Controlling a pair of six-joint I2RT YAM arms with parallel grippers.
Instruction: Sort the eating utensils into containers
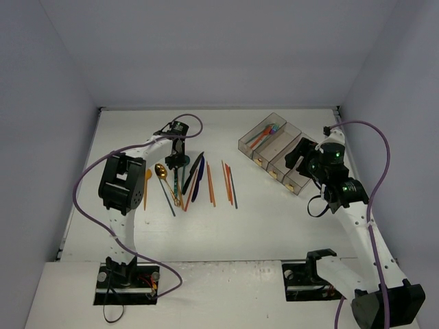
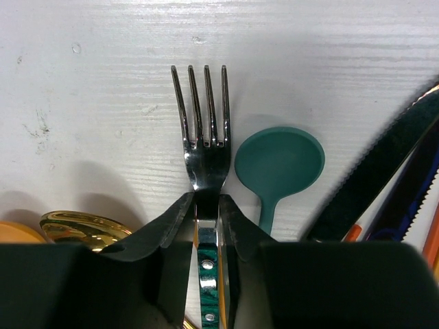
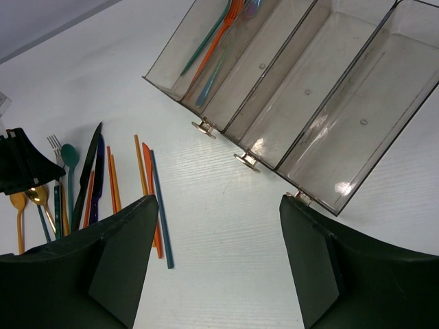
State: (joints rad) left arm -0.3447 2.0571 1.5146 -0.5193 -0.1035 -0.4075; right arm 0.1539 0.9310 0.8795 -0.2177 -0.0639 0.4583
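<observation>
The left gripper (image 2: 206, 205) stands with its jaws narrowed on the neck of the dark-tined fork (image 2: 204, 116), a pad against each side. The fork lies flat, its green handle running back under the palm and its tines pointing straight ahead, so its long axis crosses the closing direction squarely. A teal spoon (image 2: 279, 161) lies just right of the fingers, apart from the fork. Far to the right, the containers (image 3: 322, 89) sit just ahead of the right gripper (image 3: 218, 205), which is wide open and empty.

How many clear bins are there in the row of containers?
4, joined in one row on the right: the farthest bin, holding utensils, then the second bin, third bin and nearest bin. None seems hidden.
</observation>
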